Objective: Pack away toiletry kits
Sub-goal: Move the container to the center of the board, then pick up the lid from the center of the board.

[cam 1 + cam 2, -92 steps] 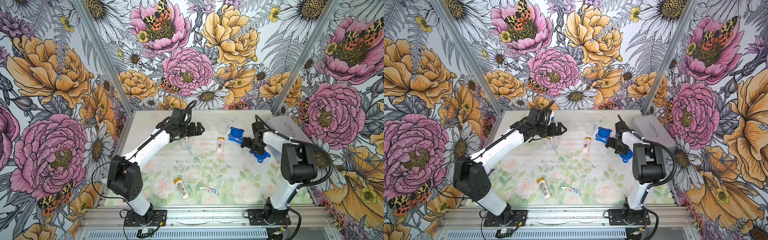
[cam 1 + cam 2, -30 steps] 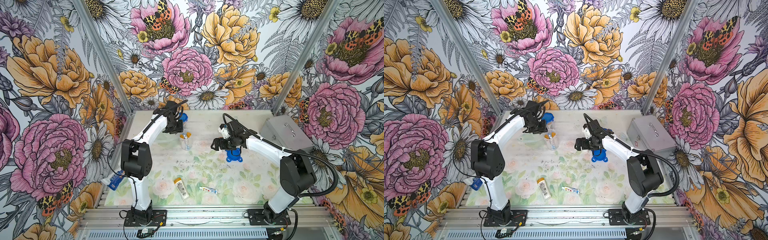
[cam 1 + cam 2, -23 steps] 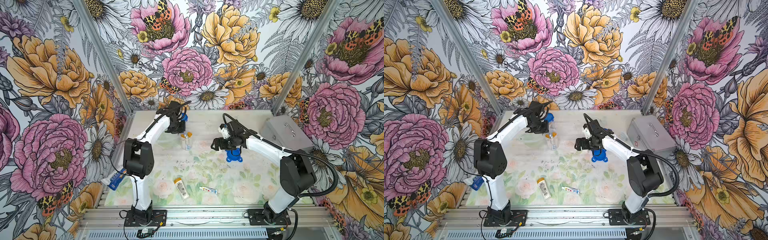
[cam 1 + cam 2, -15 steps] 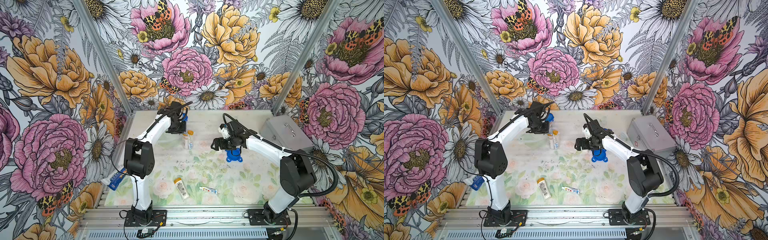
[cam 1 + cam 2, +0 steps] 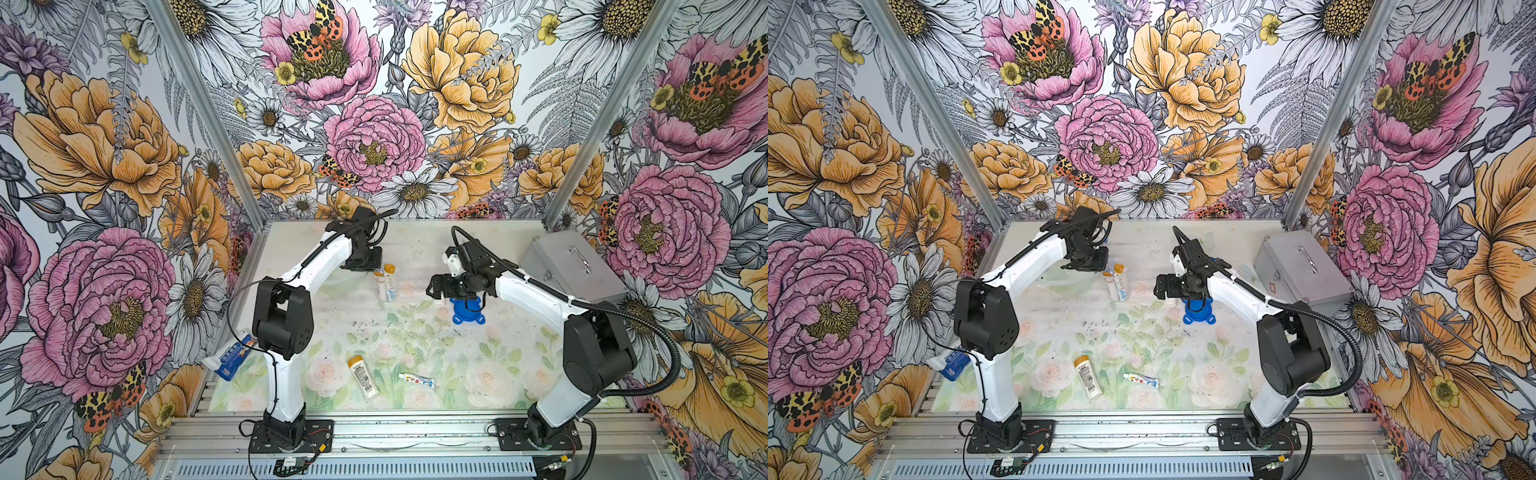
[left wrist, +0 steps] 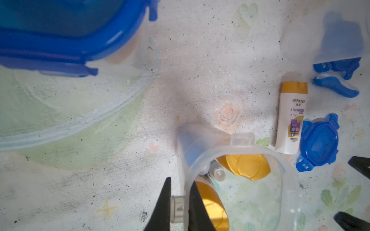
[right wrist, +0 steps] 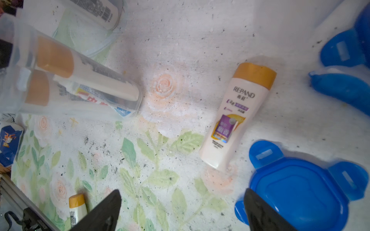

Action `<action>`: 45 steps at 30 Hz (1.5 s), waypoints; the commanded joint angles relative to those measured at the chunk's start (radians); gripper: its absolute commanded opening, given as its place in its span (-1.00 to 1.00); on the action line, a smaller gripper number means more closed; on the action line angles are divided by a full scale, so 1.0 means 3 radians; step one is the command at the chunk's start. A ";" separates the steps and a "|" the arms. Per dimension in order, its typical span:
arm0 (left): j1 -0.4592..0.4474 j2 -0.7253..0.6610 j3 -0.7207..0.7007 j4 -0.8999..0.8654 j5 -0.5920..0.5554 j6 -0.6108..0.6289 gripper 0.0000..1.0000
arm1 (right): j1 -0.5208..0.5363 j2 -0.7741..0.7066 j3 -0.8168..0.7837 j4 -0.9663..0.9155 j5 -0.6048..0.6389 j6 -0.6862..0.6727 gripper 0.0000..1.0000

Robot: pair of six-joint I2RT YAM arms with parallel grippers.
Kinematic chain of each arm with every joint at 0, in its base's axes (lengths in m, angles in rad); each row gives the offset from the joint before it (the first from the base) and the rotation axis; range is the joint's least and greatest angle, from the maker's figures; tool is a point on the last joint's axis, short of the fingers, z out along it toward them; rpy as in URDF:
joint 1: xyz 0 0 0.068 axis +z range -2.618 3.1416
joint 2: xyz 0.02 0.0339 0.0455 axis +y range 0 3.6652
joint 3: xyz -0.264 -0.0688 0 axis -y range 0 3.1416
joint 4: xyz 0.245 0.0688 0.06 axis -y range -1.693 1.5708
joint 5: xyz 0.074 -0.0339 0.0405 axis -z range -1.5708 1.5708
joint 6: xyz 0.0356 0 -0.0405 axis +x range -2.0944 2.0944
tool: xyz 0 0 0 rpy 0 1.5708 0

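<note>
Left wrist view: left gripper (image 6: 180,184) pinches the rim of the clear cup (image 6: 230,148). Right wrist view: right gripper (image 7: 183,193) gapes empty over bare mat (image 7: 160,160) between cup and blue lid (image 7: 300,192). In a top view, open mat lies before the cup (image 5: 385,286).

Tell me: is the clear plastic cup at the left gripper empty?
Not empty: two orange-capped bottles and a toothpaste tube are inside the clear plastic cup.

Blue lid (image 6: 66,46) blurred and cropped, packet (image 5: 227,360), perhaps wipes, half-hidden
</note>
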State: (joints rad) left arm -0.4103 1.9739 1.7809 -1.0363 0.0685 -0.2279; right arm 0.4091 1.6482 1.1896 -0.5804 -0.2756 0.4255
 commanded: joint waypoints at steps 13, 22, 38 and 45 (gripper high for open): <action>-0.0621 -0.0346 -0.0281 -0.0015 -0.0413 -0.0601 -0.73 | -0.0341 -0.0514 -0.0575 -0.0070 0.0541 0.0582 0.89; -0.0678 -0.0381 -0.0321 -0.0017 -0.0357 -0.0615 -0.28 | -0.0410 -0.0360 -0.0589 -0.0323 0.0689 0.0594 0.91; -0.0665 -0.0660 -0.0465 -0.0007 -0.0168 -0.0571 0.97 | -0.0398 0.0223 -0.0171 -0.0412 0.0882 0.0496 0.95; -0.0588 -0.0806 -0.0488 -0.0003 -0.0037 -0.0499 0.97 | -0.0395 0.0471 0.0028 -0.0458 0.0943 0.0395 0.97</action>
State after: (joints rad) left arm -0.6044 1.7638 1.6386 -1.0489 0.0204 -0.4080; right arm 0.2893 1.7592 1.1564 -0.7036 -0.0216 0.5678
